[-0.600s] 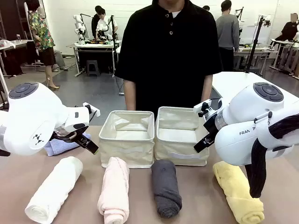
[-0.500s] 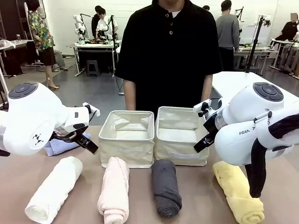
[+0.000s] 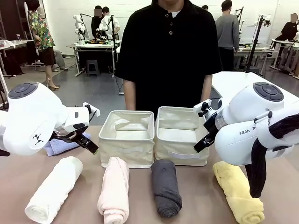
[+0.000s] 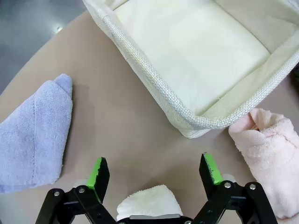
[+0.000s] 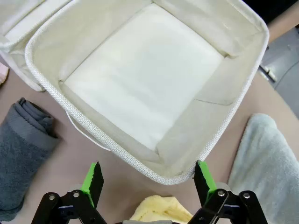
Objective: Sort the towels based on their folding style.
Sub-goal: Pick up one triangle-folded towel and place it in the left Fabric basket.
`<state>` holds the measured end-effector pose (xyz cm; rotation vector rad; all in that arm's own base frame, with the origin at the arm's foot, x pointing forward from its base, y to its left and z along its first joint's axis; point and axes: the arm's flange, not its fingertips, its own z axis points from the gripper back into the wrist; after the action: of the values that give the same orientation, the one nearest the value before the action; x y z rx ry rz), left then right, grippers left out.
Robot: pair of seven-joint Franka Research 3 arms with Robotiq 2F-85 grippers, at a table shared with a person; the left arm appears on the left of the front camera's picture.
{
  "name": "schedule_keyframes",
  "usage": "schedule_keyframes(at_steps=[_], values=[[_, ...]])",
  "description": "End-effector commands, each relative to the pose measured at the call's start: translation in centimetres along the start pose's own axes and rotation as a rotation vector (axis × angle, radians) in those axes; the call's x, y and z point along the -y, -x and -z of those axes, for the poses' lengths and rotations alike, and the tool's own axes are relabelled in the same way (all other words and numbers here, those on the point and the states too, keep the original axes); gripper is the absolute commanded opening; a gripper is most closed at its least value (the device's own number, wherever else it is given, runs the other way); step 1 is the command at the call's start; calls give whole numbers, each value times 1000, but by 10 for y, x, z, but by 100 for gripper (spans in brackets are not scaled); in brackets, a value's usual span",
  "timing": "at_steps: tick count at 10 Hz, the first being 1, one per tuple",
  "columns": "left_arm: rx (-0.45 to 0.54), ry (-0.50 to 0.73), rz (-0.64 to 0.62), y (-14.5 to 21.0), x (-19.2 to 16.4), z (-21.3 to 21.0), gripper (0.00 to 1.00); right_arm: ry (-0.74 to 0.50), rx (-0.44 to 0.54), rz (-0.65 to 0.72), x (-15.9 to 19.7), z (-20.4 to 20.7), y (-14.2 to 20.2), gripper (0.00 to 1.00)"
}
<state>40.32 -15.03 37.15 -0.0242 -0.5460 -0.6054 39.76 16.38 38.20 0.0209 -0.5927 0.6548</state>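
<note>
Four rolled towels lie in a row along the near table: white (image 3: 53,189), pale pink (image 3: 114,192), dark grey (image 3: 166,187) and yellow (image 3: 238,192). A light blue triangle towel (image 3: 60,146) lies behind my left arm. My left gripper (image 3: 87,142) hovers open above the white roll's far end (image 4: 149,203), with the blue triangle (image 4: 32,135) and the pink roll (image 4: 271,144) off to either side. My right gripper (image 3: 202,142) hangs open over the yellow roll's end (image 5: 161,207), beside the grey roll (image 5: 23,140) and a pale teal towel (image 5: 264,163). Both grippers hold nothing.
Two cream fabric baskets stand side by side at mid-table, the left one (image 3: 127,151) and the right one (image 3: 181,154), both empty inside. A person in a black shirt (image 3: 168,51) stands just behind them at the far edge.
</note>
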Motion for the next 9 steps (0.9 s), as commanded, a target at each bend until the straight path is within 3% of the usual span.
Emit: schedule_keyframes(at_steps=[1, 9], values=[[0, 0, 0, 0, 0, 0, 100, 0, 0, 0, 0, 0, 0, 100], [0, 0, 0, 0, 0, 0, 100, 0, 0, 0, 0, 0, 0, 100]])
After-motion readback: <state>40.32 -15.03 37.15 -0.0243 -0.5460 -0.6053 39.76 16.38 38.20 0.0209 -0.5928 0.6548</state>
